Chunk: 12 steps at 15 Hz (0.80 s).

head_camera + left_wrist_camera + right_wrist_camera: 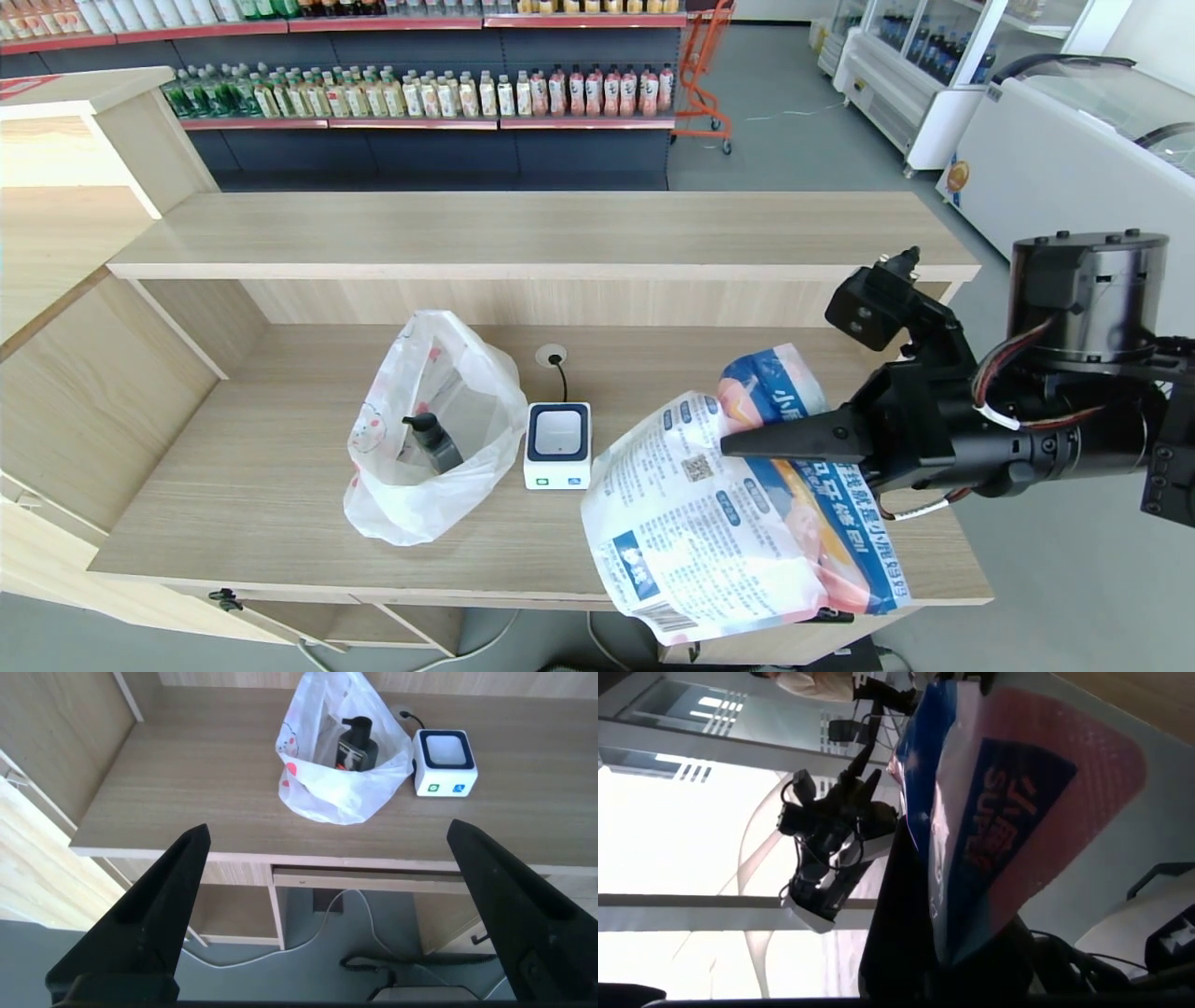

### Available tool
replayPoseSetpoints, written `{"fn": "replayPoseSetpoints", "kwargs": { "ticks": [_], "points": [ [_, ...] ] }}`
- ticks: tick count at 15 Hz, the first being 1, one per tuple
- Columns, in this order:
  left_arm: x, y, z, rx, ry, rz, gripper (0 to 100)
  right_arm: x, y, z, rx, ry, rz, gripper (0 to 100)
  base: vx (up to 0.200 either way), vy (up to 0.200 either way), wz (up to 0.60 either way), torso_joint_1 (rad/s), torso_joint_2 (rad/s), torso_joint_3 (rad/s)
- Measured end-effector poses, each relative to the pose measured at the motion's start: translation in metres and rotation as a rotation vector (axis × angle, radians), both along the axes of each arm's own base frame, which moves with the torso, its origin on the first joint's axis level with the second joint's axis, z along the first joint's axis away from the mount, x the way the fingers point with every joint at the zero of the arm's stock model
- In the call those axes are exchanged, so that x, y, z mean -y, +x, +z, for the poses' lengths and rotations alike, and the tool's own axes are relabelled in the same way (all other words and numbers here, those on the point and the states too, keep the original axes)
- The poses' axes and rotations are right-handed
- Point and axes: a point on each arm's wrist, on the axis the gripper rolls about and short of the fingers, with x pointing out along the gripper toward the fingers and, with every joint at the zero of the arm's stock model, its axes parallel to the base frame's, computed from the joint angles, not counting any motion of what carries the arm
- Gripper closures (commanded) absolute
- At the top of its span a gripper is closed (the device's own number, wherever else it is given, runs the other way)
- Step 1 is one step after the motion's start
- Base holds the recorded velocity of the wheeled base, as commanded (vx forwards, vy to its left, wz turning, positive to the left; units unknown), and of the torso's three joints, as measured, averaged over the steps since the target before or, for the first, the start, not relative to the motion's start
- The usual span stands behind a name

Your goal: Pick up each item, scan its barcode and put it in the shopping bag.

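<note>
A large white, blue and pink food pouch (738, 523) hangs tilted over the counter's front right edge, its printed side and small code facing up. My right gripper (747, 446) is shut on its upper edge; one black finger lies across the front, the other is hidden behind. Up close the pouch (1018, 812) is clamped by that gripper (938, 943). The white scanner (557, 445) stands just left of the pouch. Farther left the white shopping bag (467, 392) stands open with a black pump bottle (434, 443) inside. My left gripper (327, 924) is open, off the counter's front edge, facing the bag (318, 784).
A raised wooden ledge (541, 233) runs along the back of the counter (280, 467), and a side panel (93, 392) closes its left end. The scanner's cable goes into a hole (551, 355). Cables (374, 952) hang under the counter. Shelves and freezers stand beyond.
</note>
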Motion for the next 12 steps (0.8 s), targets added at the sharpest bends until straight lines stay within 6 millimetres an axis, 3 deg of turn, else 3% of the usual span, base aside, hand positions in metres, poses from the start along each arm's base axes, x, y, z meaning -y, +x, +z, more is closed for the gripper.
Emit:
{"fn": "replayPoseSetpoints", "kwargs": {
  "ticks": [8, 12],
  "points": [
    [0.0, 0.0, 0.0, 0.0, 0.0, 0.0, 0, 0.0013, -0.0017, 0.001, 0.073, -0.005, 0.007, 100, 0.0, 0.0, 0.0, 0.0, 0.0, 0.0],
    [0.0, 0.0, 0.0, 0.0, 0.0, 0.0, 0, 0.0051, 0.0074, -0.0068, 0.554, -0.175, -0.134, 100, 0.0, 0.0, 0.0, 0.0, 0.0, 0.0]
  ]
}}
